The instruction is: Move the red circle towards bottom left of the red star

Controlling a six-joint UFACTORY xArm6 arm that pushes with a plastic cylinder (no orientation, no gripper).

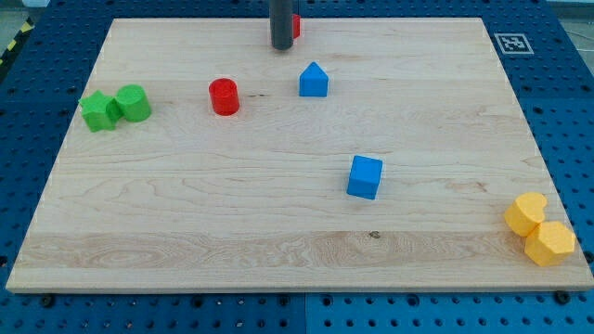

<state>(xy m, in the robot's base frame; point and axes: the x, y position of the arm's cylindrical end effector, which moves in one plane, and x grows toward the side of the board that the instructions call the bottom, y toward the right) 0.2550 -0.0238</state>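
Note:
The red circle (224, 96) is a short red cylinder standing at the upper left of the wooden board (186, 213). The red star (295, 25) is near the view's top edge, mostly hidden behind my rod; only a red sliver shows at the rod's right side. My tip (281, 46) rests on the board just below and left of the star, to the upper right of the red circle and clear of it.
A blue house-shaped block (314, 80) sits right of the red circle. A blue cube (365, 177) is mid-board. A green star (97, 111) and green cylinder (134, 103) are at the left edge. Two yellow blocks (526, 214) (549, 243) sit bottom right.

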